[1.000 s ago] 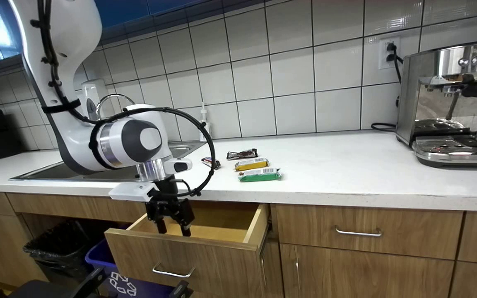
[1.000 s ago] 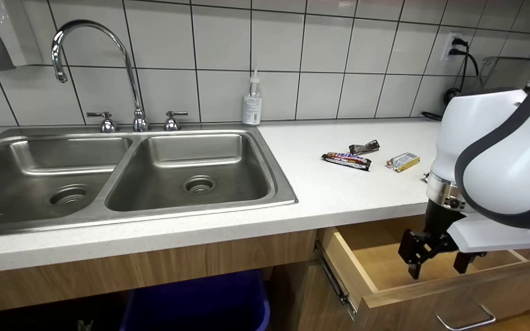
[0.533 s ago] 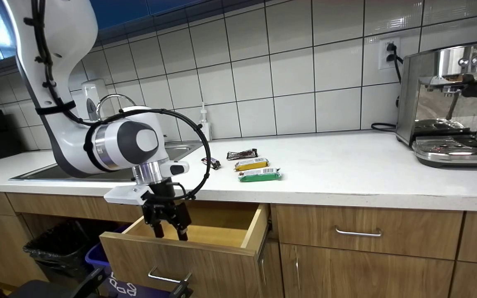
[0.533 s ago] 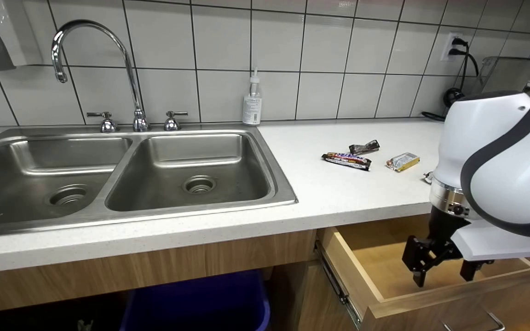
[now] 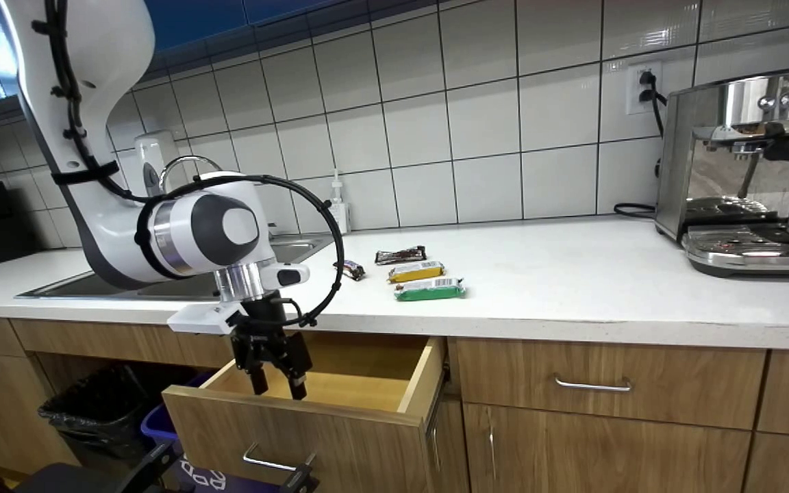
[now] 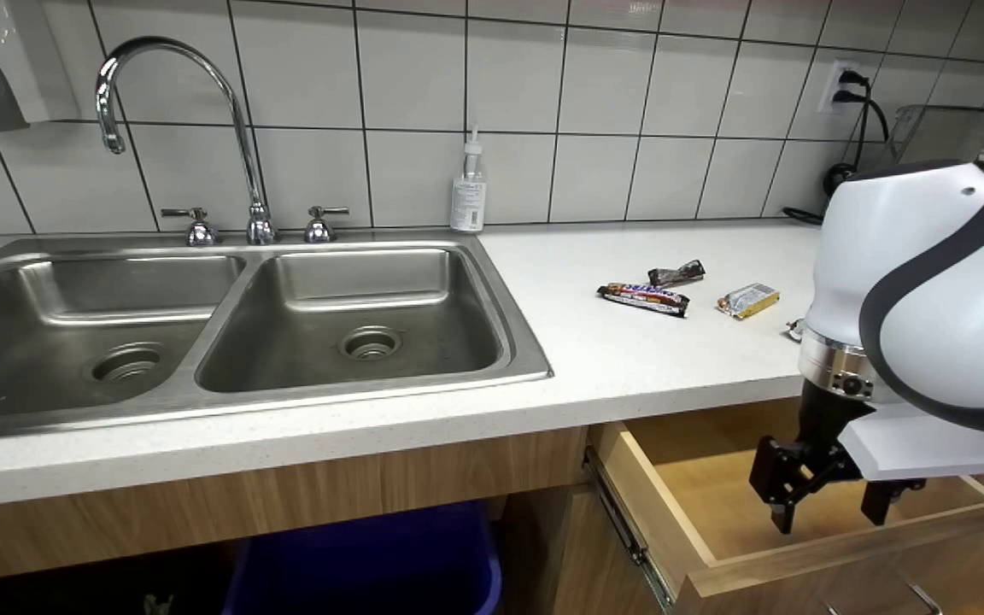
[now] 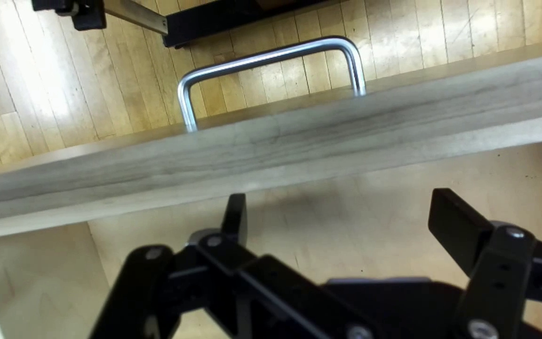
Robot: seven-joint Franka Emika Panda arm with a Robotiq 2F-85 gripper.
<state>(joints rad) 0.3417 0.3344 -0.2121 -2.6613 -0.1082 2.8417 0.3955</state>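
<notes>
Drawer (image 5: 353, 438) slid outward; blue bin (image 6: 372, 564) beside, wrapped bars (image 5: 416, 272) on counter (image 5: 572, 287).

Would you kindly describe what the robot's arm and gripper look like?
The arm is white with dark grey trim and silvery metal rings. Black cables, strapped along it, bow outward in a loop. The gripper is black, with jointed links and two blunt, blocky fingers.
</notes>
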